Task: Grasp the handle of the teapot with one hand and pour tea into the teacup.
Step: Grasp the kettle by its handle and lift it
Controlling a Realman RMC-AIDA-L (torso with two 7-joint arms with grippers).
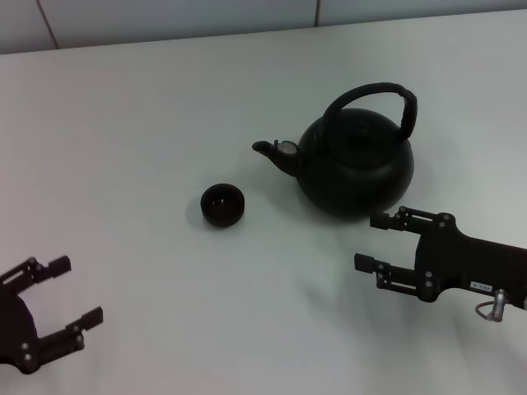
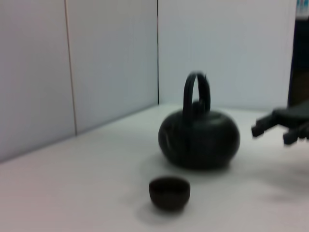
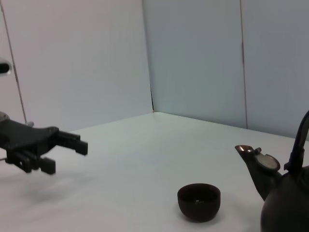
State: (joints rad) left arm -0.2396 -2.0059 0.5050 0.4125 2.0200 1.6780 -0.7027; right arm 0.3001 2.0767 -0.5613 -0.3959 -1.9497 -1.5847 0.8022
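Observation:
The matte-black teapot (image 1: 356,164) stands upright on the white table, its spout (image 1: 268,149) pointing toward the left. Its arched black handle (image 1: 375,94) loops over the top. The small dark teacup (image 1: 222,204) sits to the left of the spout, apart from the pot. My right gripper (image 1: 368,242) hovers open just in front of the teapot, fingers pointing left, touching nothing. My left gripper (image 1: 76,290) is open at the near left corner. The left wrist view shows the teapot (image 2: 199,137), the teacup (image 2: 169,192) and the right gripper (image 2: 271,133). The right wrist view shows the teacup (image 3: 199,201) and spout (image 3: 248,155).
The white table (image 1: 148,123) meets pale wall panels (image 1: 165,20) at the back. Nothing else stands on the table apart from the pot and cup.

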